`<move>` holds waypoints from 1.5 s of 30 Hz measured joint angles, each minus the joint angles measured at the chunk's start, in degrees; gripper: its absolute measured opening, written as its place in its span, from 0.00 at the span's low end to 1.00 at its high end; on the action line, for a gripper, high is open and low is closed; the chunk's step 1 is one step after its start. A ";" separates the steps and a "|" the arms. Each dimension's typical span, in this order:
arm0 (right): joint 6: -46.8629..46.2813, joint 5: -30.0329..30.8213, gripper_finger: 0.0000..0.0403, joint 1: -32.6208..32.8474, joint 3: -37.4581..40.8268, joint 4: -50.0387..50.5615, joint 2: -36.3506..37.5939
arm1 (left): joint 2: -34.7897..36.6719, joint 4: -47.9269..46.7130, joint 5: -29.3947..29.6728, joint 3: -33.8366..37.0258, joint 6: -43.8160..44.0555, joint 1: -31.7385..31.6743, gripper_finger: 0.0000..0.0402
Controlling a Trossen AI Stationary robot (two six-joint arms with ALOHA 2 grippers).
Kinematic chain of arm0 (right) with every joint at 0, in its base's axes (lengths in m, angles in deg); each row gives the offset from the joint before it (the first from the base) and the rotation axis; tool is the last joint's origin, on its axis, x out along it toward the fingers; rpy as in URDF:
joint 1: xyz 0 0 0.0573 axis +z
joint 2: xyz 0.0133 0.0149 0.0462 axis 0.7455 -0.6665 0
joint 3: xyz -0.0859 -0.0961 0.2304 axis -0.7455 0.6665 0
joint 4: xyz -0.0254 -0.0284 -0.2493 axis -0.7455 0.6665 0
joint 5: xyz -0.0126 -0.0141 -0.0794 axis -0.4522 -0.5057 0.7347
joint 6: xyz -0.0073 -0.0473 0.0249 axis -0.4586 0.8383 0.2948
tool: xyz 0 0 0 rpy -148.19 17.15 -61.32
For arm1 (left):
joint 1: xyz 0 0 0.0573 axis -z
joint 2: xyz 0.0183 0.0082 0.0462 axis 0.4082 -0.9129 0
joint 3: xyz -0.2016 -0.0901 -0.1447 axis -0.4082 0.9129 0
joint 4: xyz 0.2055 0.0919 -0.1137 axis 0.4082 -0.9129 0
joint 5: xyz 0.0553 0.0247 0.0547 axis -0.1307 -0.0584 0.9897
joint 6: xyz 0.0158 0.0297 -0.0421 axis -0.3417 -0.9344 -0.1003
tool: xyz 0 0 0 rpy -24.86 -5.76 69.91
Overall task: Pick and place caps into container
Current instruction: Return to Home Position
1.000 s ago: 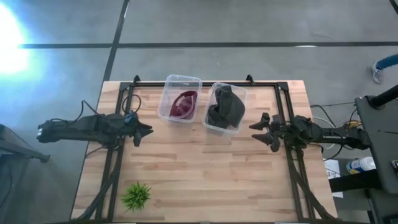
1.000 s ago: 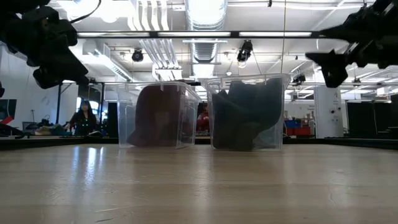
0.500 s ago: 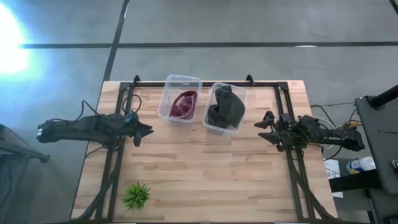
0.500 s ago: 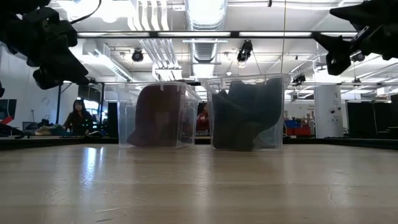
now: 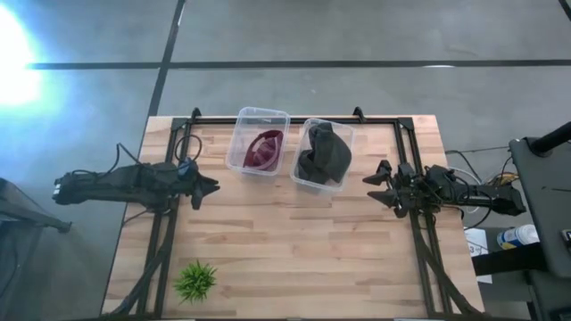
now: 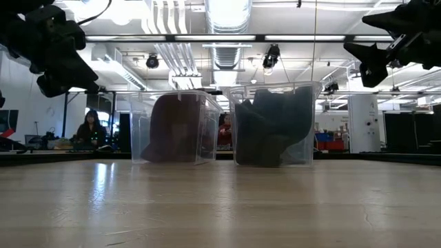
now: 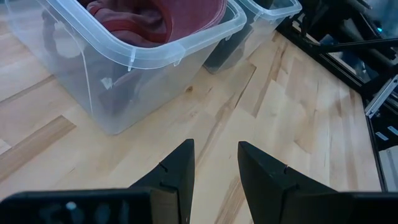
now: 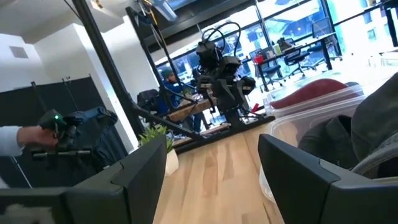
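Two clear plastic containers stand side by side at the table's far middle. The left container (image 5: 242,135) holds the maroon cap (image 5: 265,149) (image 6: 176,127) (image 7: 161,15). The right container (image 5: 303,178) holds dark charcoal cap fabric (image 5: 323,152) (image 6: 275,127) (image 8: 367,124) heaped to its rim; how many caps lie there I cannot tell. My left gripper (image 5: 210,189) (image 7: 216,155) hovers open, just left of the maroon cap's container. My right gripper (image 5: 373,185) (image 8: 214,165) hovers partly open, right of the dark caps' container, above the table (image 6: 362,62).
A small green spiky plant (image 5: 195,280) (image 8: 154,134) stands near the table's near-left corner. Black frame rails (image 5: 406,152) run along the table's sides and far edge. Bare wood (image 5: 285,241) lies between the containers and the near edge. People (image 6: 89,127) show in the room beyond.
My right gripper has risen a little above the table and edged slightly toward the right edge, staying open. The left arm, the containers and the caps have kept still.
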 joint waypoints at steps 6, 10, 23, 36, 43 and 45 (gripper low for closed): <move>0.00 0.00 0.62 0.00 0.00 -0.01 -0.06 | 0.00 -0.02 0.00 0.00 0.02 0.00 0.29; -0.01 0.00 0.62 0.00 0.00 0.00 -0.26 | -0.02 0.34 0.01 0.00 1.23 0.00 0.29; -0.02 0.00 0.62 0.00 0.00 -0.01 -0.24 | 2.75 13.36 3.46 4.87 -14.00 0.64 0.29; -0.02 0.00 0.62 0.00 0.00 -0.02 -0.24 | 16.81 39.29 4.36 20.75 -28.32 0.78 0.29; -0.02 0.00 0.62 0.00 0.00 -0.02 -0.24 | 18.93 39.04 3.30 21.53 -34.45 -0.26 0.29; -0.02 0.00 0.62 0.00 0.00 -0.02 -0.24 | 19.95 37.29 3.09 21.53 -34.80 -0.79 0.29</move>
